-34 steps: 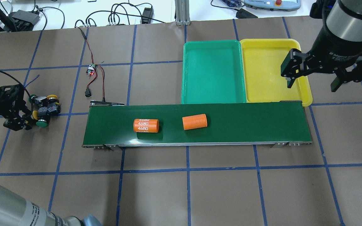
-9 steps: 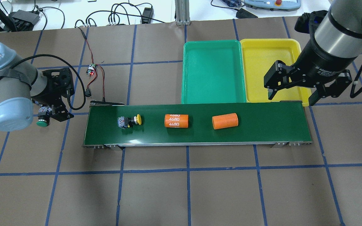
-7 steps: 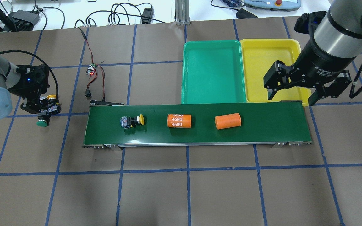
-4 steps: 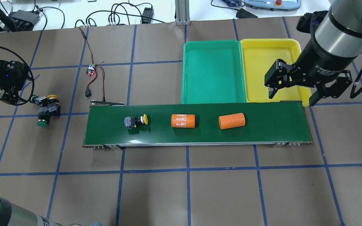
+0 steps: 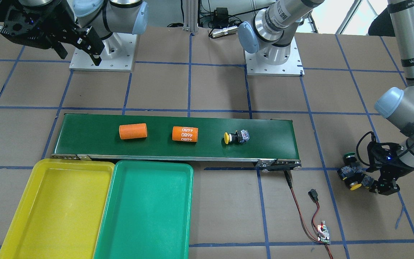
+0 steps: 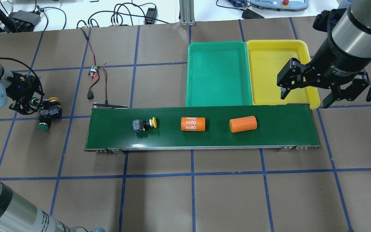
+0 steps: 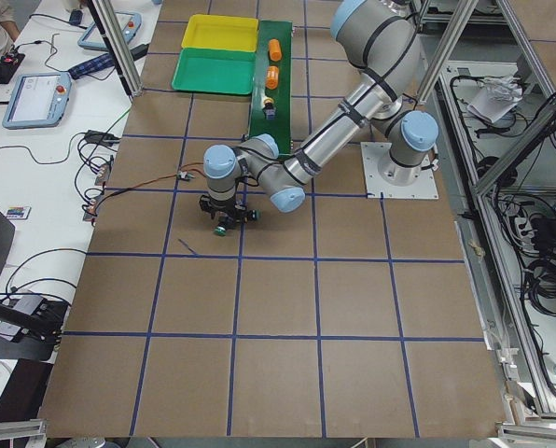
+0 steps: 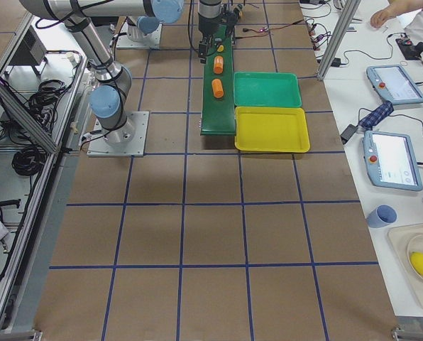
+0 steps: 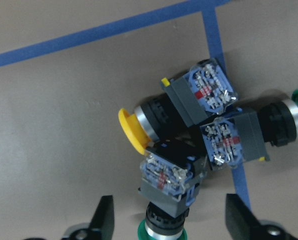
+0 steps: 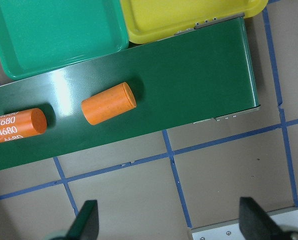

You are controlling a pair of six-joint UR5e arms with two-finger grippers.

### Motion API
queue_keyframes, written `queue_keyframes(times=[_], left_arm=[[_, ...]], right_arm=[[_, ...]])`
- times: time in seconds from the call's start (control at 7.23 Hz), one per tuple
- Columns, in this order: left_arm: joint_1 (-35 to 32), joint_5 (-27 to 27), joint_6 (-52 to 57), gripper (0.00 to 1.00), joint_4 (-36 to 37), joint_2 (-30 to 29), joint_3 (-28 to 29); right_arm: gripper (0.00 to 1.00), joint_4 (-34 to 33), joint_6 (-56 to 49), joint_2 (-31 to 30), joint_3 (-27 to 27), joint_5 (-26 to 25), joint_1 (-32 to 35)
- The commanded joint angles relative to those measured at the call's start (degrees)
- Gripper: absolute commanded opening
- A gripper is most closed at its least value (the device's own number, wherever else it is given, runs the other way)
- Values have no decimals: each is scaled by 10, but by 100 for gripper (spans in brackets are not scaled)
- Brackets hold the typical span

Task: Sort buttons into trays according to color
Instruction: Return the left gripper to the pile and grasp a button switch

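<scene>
In its wrist view we find our left tool (image 9: 170, 222) spread either side of the green-capped black push-button switch (image 9: 166, 184), at 6 o'clock of the three-button cluster (image 9: 216, 142) on the brown paper surface (image 9: 54, 125), long axis running 12 to 6.

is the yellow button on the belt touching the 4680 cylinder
Apart. The overhead view shows a clear stretch of bare conveyor belt between the yellow button and the 4680 cylinder.

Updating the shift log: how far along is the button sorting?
Nothing sorted yet: the green tray and yellow tray hold nothing. In hand: one yellow button lies on the conveyor belt; left gripper and right gripper are open. Left: it and three clustered buttons.
</scene>
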Motion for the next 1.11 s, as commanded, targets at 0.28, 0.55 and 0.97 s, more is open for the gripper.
queue_keyframes(times=[0.28, 0.55, 0.97], left_arm=[[-2, -6, 2, 6, 3, -2, 3], [-3, -6, -4, 5, -55, 47, 9], [-79, -63, -158, 7, -187, 142, -18]], right_arm=[[100, -3, -5, -4, 0, 1, 1], [100, -6, -2, -3, 0, 3, 0], [100, -3, -4, -3, 1, 2, 1]])
